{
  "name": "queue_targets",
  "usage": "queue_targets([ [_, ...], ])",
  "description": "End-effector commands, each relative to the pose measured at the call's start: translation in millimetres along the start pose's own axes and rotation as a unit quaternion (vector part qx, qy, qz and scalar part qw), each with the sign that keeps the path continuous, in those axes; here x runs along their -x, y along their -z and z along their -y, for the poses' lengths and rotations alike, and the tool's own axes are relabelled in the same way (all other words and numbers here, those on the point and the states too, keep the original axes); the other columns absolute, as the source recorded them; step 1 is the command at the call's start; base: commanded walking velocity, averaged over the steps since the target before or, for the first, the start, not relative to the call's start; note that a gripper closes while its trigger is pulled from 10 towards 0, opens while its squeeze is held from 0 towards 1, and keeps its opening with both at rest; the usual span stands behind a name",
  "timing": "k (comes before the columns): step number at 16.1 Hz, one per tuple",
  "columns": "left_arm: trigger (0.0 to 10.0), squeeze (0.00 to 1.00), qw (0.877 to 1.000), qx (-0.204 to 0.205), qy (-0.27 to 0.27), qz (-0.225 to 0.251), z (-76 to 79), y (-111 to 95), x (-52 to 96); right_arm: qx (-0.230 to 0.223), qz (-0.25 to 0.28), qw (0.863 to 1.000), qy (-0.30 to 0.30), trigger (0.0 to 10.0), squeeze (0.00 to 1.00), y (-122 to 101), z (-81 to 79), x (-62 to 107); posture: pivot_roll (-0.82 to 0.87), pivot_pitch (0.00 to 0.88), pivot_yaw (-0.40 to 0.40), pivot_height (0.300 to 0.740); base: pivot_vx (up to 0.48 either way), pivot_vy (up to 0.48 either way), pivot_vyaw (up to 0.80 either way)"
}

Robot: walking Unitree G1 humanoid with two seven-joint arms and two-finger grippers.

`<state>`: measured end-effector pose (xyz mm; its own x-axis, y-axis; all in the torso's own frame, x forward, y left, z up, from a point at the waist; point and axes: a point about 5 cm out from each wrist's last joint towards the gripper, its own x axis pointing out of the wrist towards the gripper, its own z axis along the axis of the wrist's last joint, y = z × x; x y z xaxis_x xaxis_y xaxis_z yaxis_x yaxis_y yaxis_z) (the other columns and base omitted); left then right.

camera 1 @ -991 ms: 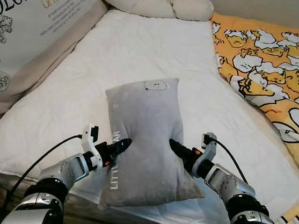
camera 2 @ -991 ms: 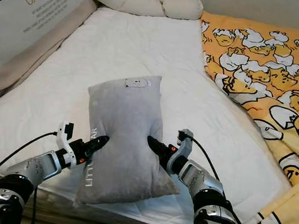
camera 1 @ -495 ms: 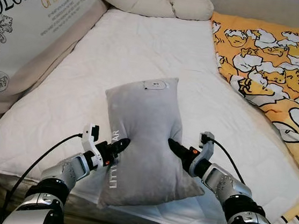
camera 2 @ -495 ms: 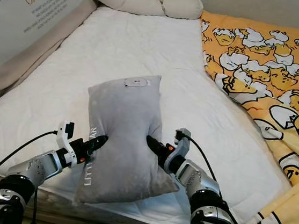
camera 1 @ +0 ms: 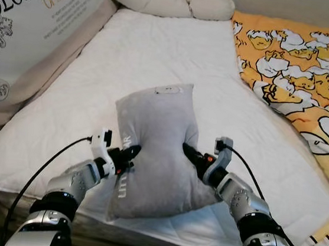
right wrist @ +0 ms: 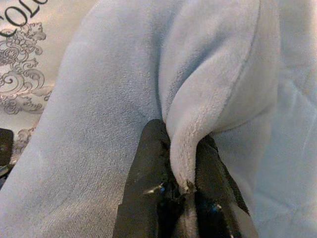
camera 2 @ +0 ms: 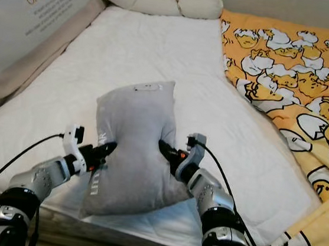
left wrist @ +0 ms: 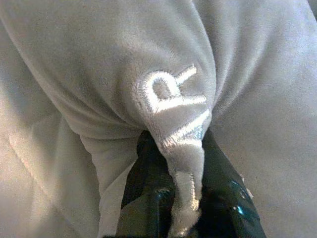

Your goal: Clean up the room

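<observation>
Bed [camera 1: 160,57] seen below, white sheet bare, duck blanket [camera 1: 301,73] bunched on right side. Grey pillow [camera 1: 156,140] held over near edge, squeezed at waist. Left gripper [camera 1: 130,153] pinched on left fold, right gripper [camera 1: 188,153] pinched on right fold. Both pinches best kept even, pillow carried level toward head of bed.

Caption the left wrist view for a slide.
Left gripper pinching a fold of the soft grey plush pillow beside white embroidered lettering.

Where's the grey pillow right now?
The grey pillow is in the middle near the front edge of the white mattress, pinched on either side by the left end effector and the right end effector.
</observation>
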<state>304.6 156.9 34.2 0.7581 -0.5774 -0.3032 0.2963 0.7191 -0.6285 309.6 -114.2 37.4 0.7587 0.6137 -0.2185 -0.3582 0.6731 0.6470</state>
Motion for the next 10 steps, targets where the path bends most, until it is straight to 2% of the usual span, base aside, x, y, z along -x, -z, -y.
queue_targets([
  [1, 0.0, 0.0, 1.0, -0.021, 0.016, 0.003, 12.7, -8.8, -8.3, 0.011, 0.008, 1.0, -0.015, 0.0, 0.0, -1.3, -10.8, -6.9, -0.07, 0.0, 0.064, 0.74, 0.0, 0.0, 0.0],
  [4, 0.0, 0.0, 0.997, -0.051, 0.042, 0.041, 34.4, -34.0, -13.4, 0.039, 0.039, 0.998, -0.024, 0.0, 0.0, -13.9, -18.7, -4.1, -0.08, 0.0, 0.061, 0.74, 0.0, 0.0, 0.0],
  [7, 0.0, 0.0, 0.993, -0.066, 0.056, 0.075, 47.7, -48.6, -11.5, 0.064, 0.067, 0.995, -0.027, 0.0, 0.0, -24.0, -24.0, 0.1, -0.08, 0.0, 0.057, 0.74, 0.0, 0.0, 0.0],
  [8, 0.0, 0.0, 0.991, -0.08, 0.063, 0.084, 53.7, -53.2, -11.1, 0.071, 0.081, 0.994, -0.028, 0.0, 0.0, -29.4, -27.6, 0.3, -0.08, 0.0, 0.051, 0.74, 0.0, 0.0, 0.0],
  [9, 0.0, 0.0, 0.985, -0.128, 0.049, 0.106, 66.5, -63.4, -11.1, 0.074, 0.129, 0.989, -0.01, 0.0, 0.0, -44.3, -35.6, 4.1, -0.06, 0.0, 0.031, 0.74, 0.0, 0.0, 0.0],
  [10, 0.0, 0.0, 0.983, -0.141, 0.026, 0.115, 67.2, -67.0, -11.2, 0.074, 0.141, 0.987, 0.003, 0.0, 0.0, -47.6, -36.6, 6.5, -0.05, 0.0, 0.025, 0.74, 0.0, 0.0, 0.0],
])
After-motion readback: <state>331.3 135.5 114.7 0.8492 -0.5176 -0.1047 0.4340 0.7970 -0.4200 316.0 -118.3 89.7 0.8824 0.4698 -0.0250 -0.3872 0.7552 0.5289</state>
